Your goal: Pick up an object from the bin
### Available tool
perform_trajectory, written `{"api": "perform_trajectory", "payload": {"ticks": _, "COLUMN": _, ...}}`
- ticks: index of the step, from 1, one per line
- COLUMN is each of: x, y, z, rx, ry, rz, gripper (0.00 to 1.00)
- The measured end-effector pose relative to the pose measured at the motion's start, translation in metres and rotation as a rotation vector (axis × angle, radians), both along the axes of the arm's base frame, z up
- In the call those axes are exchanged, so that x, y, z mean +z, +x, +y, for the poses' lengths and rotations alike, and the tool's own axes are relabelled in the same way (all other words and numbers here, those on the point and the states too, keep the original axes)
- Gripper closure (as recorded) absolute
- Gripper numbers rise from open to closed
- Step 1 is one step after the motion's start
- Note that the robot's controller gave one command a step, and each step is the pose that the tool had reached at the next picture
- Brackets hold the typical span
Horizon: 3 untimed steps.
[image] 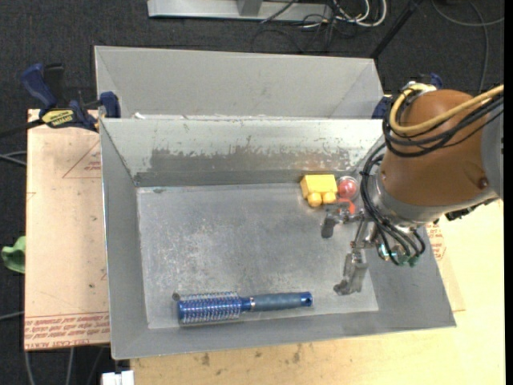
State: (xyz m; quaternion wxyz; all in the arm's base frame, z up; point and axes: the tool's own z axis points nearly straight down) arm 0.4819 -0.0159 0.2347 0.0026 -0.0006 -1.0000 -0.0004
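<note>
The yellow block [319, 188] is lying at the far right of the bin [240, 147], close against the foot of the far wall, and it is the thing sitting nearest the gripper [338, 257]. A small round reddish thing [347, 188] is resting just beside the block on its right; whether the two are touching I cannot tell.

The arm is reaching in from the right, its orange wrist cover [433, 159] and a bundle of dark cables [397, 243] hanging over the bin's right wall. The gripper is pointing down over the right part of the floor, a little nearer than the block and apart from it. Its two fingers [327, 228] are standing wide apart, one towards the far side and one towards the near side, with bare grey floor showing between them. Whether the tips are touching the floor I cannot tell.

A blue hairbrush [240, 304] is lying along the near edge of the floor, bristle head to the left and handle pointing right, well apart from the gripper and the block.
</note>
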Motion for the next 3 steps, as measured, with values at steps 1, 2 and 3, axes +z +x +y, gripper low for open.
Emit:
{"api": "perform_trajectory", "payload": {"ticks": 1, "x": -0.166, "y": 0.008, "z": 0.059, "rx": 0.173, "ry": 0.002, "rz": -0.013, "gripper": 0.00}}
{"api": "perform_trajectory", "payload": {"ticks": 2, "x": -0.165, "y": 0.007, "z": 0.058, "rx": 0.172, "ry": 0.001, "rz": -0.006, "gripper": 1.00}}
{"api": "perform_trajectory", "payload": {"ticks": 3, "x": 0.040, "y": 0.012, "z": 0.060, "rx": 0.232, "ry": -0.001, "rz": -0.016, "gripper": 1.00}}
